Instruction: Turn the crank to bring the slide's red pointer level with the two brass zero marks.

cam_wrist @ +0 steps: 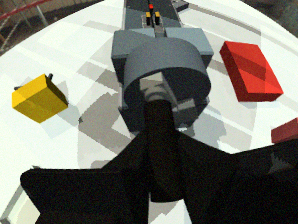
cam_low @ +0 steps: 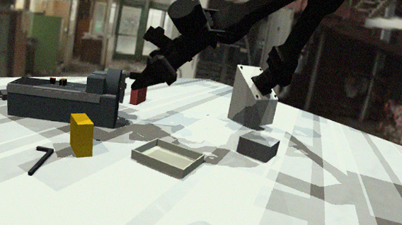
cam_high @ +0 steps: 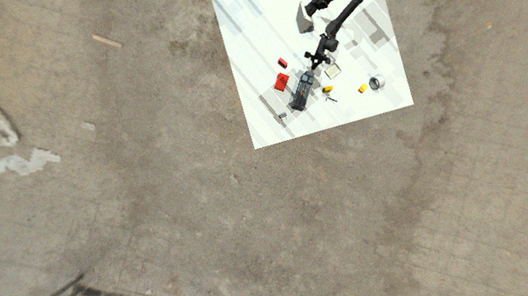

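Observation:
The machine [cam_high: 303, 90] [cam_low: 60, 100] [cam_wrist: 161, 48] is a dark grey box on the white table [cam_high: 269, 32] [cam_low: 216, 206]. Its round crank disc [cam_low: 114, 82] [cam_wrist: 174, 90] faces my arm. The gripper [cam_high: 315, 65] [cam_low: 138, 82] [cam_wrist: 162, 163] is shut on the dark crank handle [cam_wrist: 162, 137], which sticks out from the disc. On the machine's top the red pointer [cam_low: 52, 79] [cam_wrist: 150, 7] stands next to a brass mark [cam_low: 63, 81], a little farther from the crank. The fingertips are hidden by the wrist's own dark body.
Beside the machine stand a yellow block [cam_low: 81, 134] [cam_wrist: 39, 98] [cam_high: 327, 89] and a red block [cam_low: 138, 95] [cam_wrist: 252, 70] [cam_high: 281, 82]. A shallow tray [cam_low: 158, 166] [cam_high: 332, 71], a grey block [cam_low: 257, 148], an Allen key [cam_low: 39, 161] and the arm's white base wedge [cam_low: 249, 98] lie nearby.

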